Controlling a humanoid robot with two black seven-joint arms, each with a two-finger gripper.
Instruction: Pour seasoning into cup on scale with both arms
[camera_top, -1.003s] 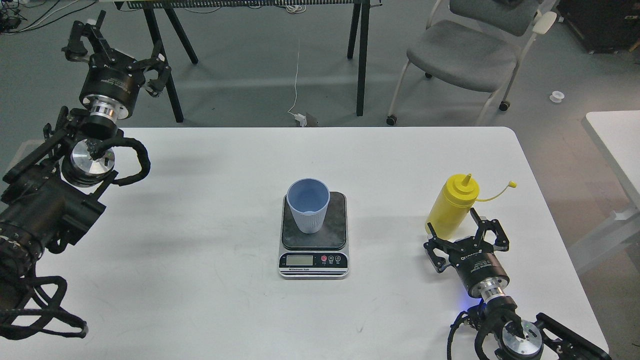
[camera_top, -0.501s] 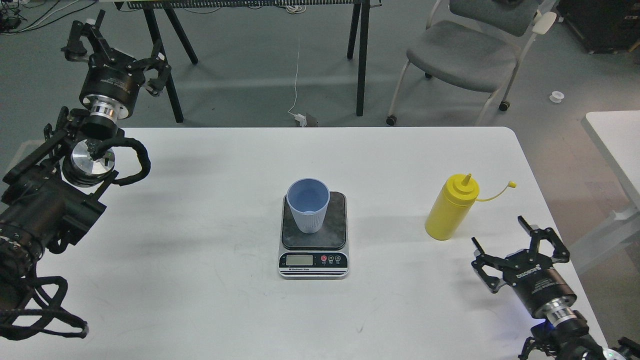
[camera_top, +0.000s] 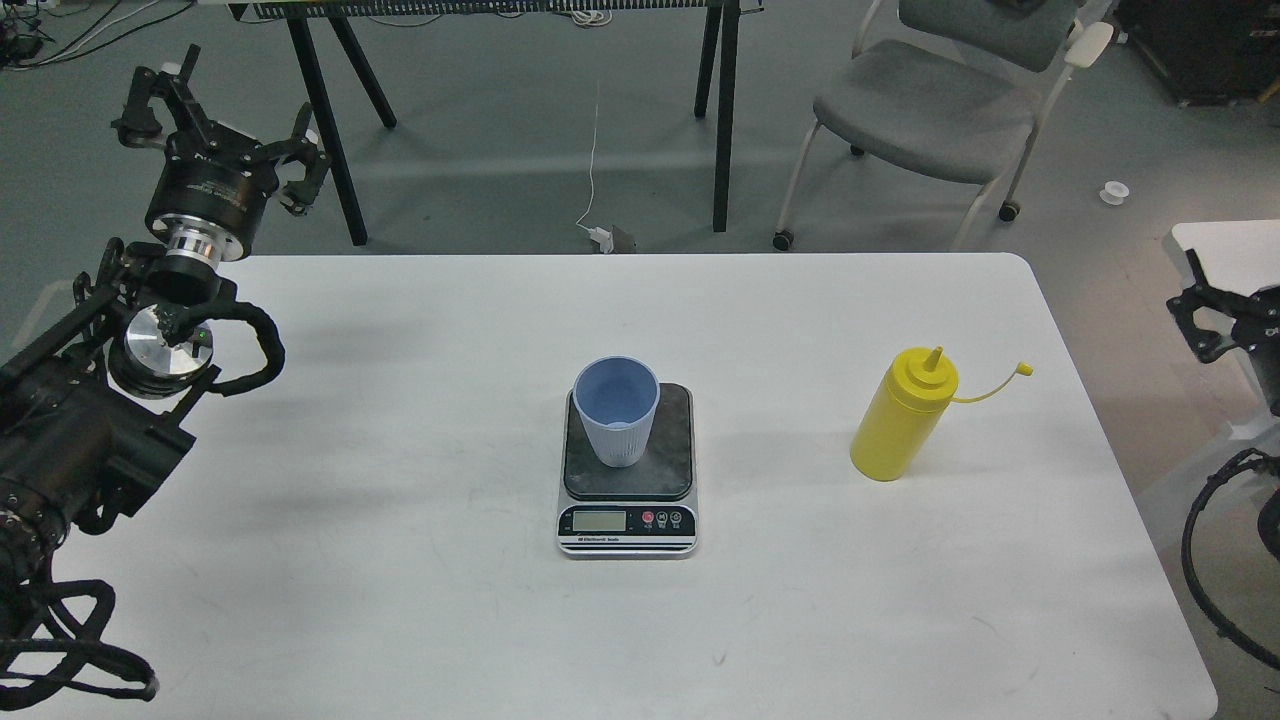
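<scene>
We found a white table (camera_top: 400, 600) in a grey-floored room. The cup (camera_top: 617, 410) stood upright on the scale (camera_top: 627, 470) at centre. The seasoning (camera_top: 902, 415) stood upright, well apart to its right, free of both grippers. It looked light, squeezable and smooth; mid-body seemed the best hold. Our left gripper (camera_top: 215, 125) hovered spread wide, far from everything. Our right gripper (camera_top: 1215, 310) sat at the edge; we could not tell its spread.

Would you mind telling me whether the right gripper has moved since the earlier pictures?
Yes. The right gripper has drawn away from the yellow bottle, rightward and off the table edge; the bottle has stayed put.
</scene>
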